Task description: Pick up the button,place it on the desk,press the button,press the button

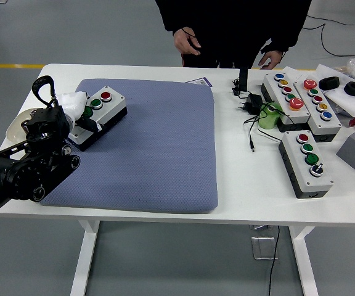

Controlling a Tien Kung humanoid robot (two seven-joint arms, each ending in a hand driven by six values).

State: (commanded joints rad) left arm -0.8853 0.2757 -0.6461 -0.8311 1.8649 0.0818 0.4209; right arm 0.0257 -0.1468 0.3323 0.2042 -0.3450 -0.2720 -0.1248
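A: Grey-lidded black plastic button box (pixel 99 113) with red and green buttons, at 10 o'clock on the blue pad (pixel 159 148)?
B: Yes. Rigid, light; left hand (pixel 73 108) fingers grasp its near end. Hold the long sides.

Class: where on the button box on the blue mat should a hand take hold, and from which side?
Probably across the two long sides of the button box, at its near end, coming from the left. It is a long, narrow block lying flat on the mat, buttons on top; the left hand is already there.

Grey button box (pixel 98 108), red and green buttons up, angled on blue mat's far-left corner.
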